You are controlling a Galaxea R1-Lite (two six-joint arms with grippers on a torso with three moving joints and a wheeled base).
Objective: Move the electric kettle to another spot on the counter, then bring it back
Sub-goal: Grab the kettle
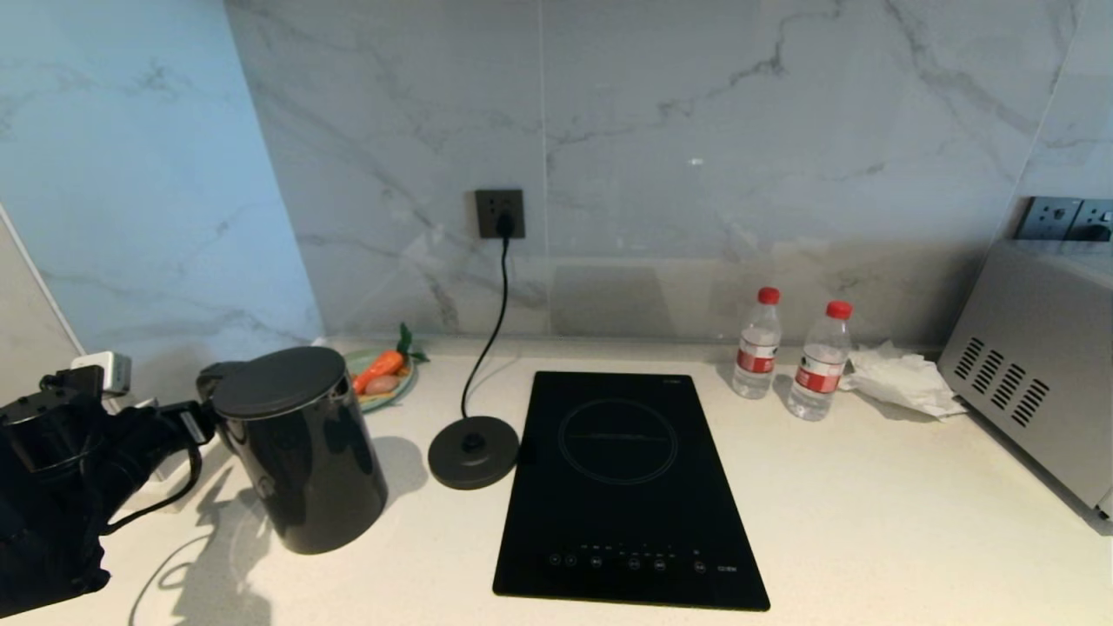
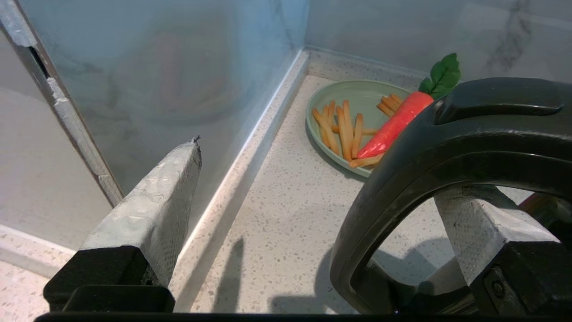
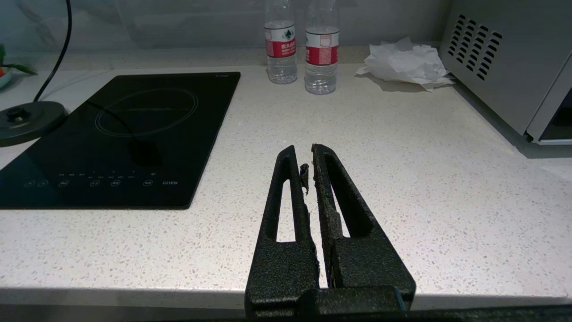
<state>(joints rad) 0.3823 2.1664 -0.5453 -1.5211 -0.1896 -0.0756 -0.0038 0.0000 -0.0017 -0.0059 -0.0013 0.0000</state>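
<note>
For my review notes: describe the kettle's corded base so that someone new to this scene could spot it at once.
Start at the black induction hob set in the white counter. Just off the hob's left edge lies the base, a flat round black disc. A black cord runs from it up to the wall socket, which no neighbouring thing has.

My left gripper point(image 2: 313, 197) has its fingers spread either side of the electric kettle point(image 1: 300, 452) handle, hemmed by the side wall point(image 1: 130, 174). A plate point(image 2: 353, 96) of carrots blocks the corner behind. The counter point(image 1: 869, 522) right of the hob point(image 1: 622, 487) lies open up to the bottles point(image 1: 787, 356) and oven point(image 1: 1035, 374).
</note>
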